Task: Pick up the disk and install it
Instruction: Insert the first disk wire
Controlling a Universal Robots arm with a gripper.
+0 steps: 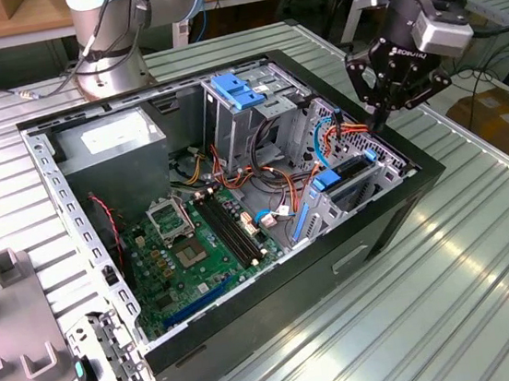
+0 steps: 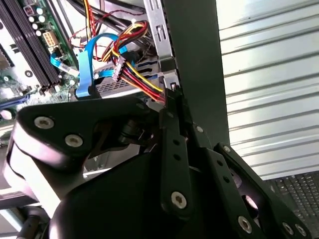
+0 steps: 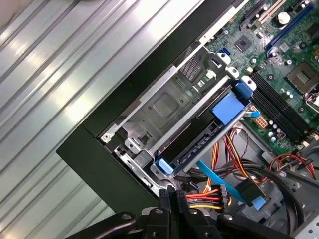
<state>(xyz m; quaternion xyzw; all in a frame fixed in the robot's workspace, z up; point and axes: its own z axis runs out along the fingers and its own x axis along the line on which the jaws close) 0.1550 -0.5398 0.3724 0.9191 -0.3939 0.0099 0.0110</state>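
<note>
The disk [image 1: 344, 179] sits inside the lower drive cage at the case's corner on the exterior view's right, its blue carrier bracket [image 3: 227, 107] lying along the cage's open side. My gripper [image 1: 381, 122] hangs just above that corner's black case wall, fingers shut on some power wires. In both wrist views the closed fingertips [image 3: 172, 193] [image 2: 172, 94] point down beside the cage's metal edge, gripping a bundle of red, yellow and black power wires [image 2: 137, 77]. The disk's label is hidden.
The open computer case [image 1: 275, 285] lies on a ribbed metal table [image 1: 454, 305]. A blue caddy [image 1: 236, 90] tops the upper grey cage. The motherboard [image 1: 187, 250], power supply [image 1: 115, 147] and loose cables [image 1: 262, 176] crowd the interior. Grey fixtures [image 1: 8, 267] stand at the exterior view's left.
</note>
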